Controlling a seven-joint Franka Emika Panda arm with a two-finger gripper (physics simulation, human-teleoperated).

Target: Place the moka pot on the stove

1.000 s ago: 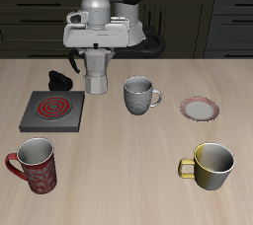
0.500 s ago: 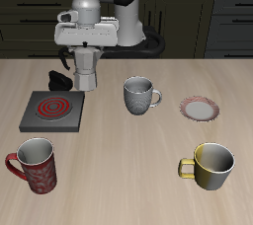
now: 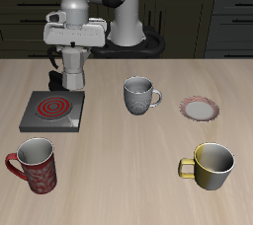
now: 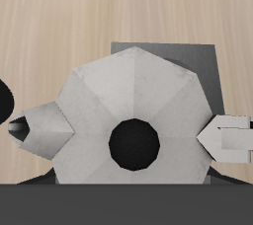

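Hand (image 3: 74,53) apparently grips one moka pot (image 3: 75,68) above one stove (image 3: 51,112).

Exterior faces the table from front-above; wrist looks straight down, close.

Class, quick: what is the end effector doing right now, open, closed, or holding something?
End effector: closed on the moka pot, held lifted behind the stove.

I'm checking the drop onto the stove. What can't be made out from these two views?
- Exterior view: the claw tips, hidden by the moka pot.
- Wrist view: the stove burner ring, covered by the pot.
- Wrist view: the pot's handle, cut off by the edge.
- Either view: the pot's height above the stove.
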